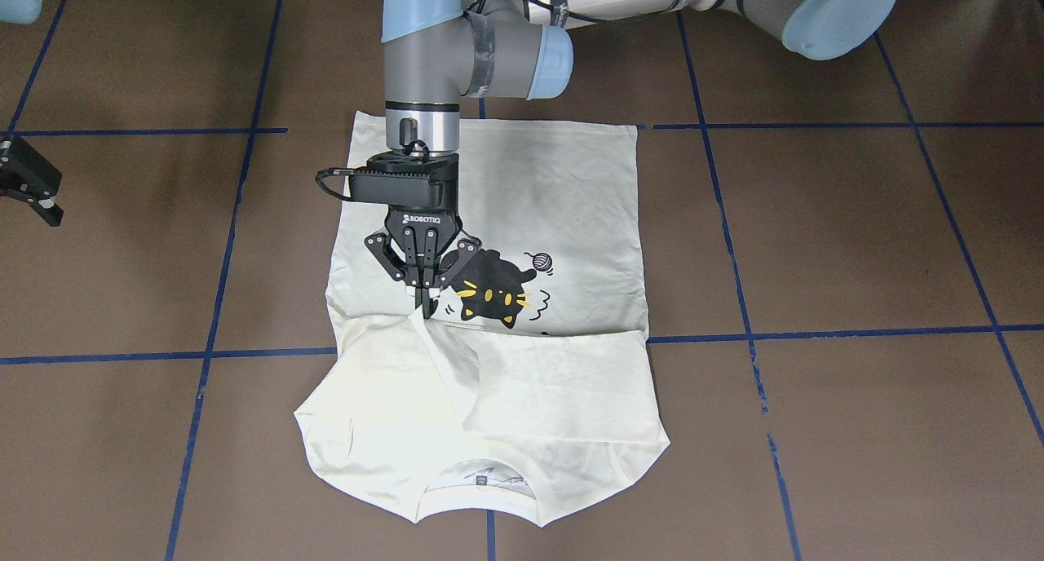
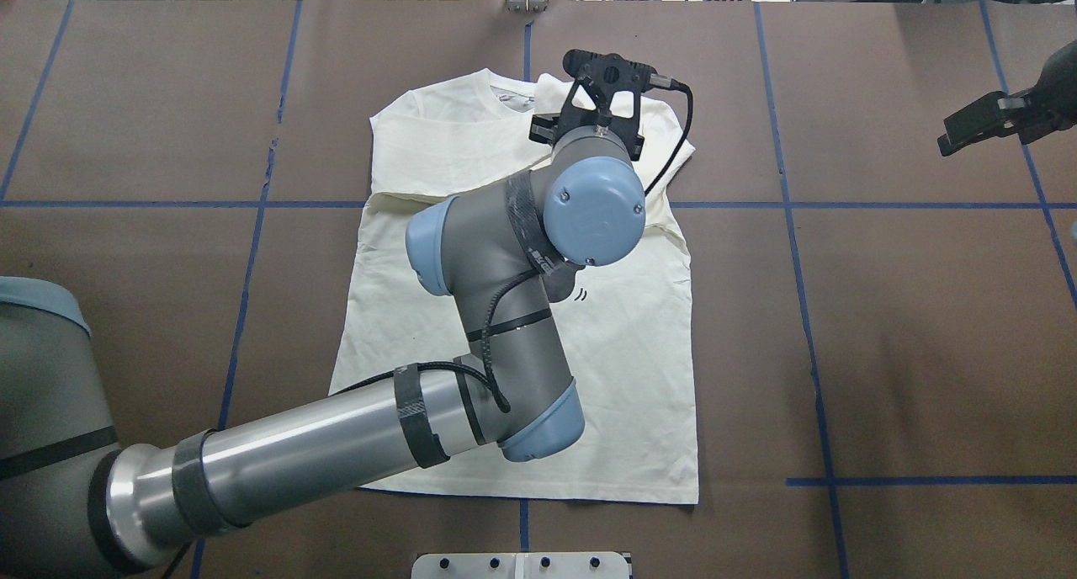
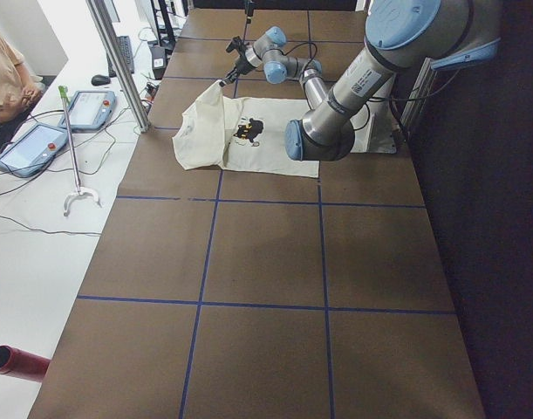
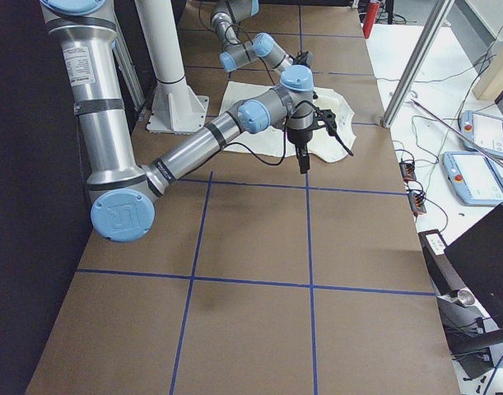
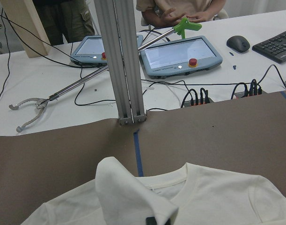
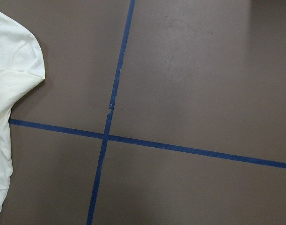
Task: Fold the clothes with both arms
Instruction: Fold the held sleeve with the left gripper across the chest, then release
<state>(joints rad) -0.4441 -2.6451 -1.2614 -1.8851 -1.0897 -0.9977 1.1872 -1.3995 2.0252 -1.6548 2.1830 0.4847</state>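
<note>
The shirt [image 1: 563, 202] is held by its sleeve [image 1: 447, 369], clamped in the left end effector [image 1: 424, 298]; it should be laid flat, unwrinkled.

The front-facing camera looks steeply down on the shirt [image 1: 555, 218] from across the desk [image 1: 856, 243], fairly close. The overhead camera looks forward and down from behind the robot, with the shirt's collar on its far side. The two end cameras stand high and well back, one at each end of the desk, looking along it toward the shirt. The left wrist camera sits low over the collar, facing the aluminium post [image 5: 123, 61] beyond it. The right wrist camera looks straight down beside the shirt's edge. All six views share the shirt.
</note>
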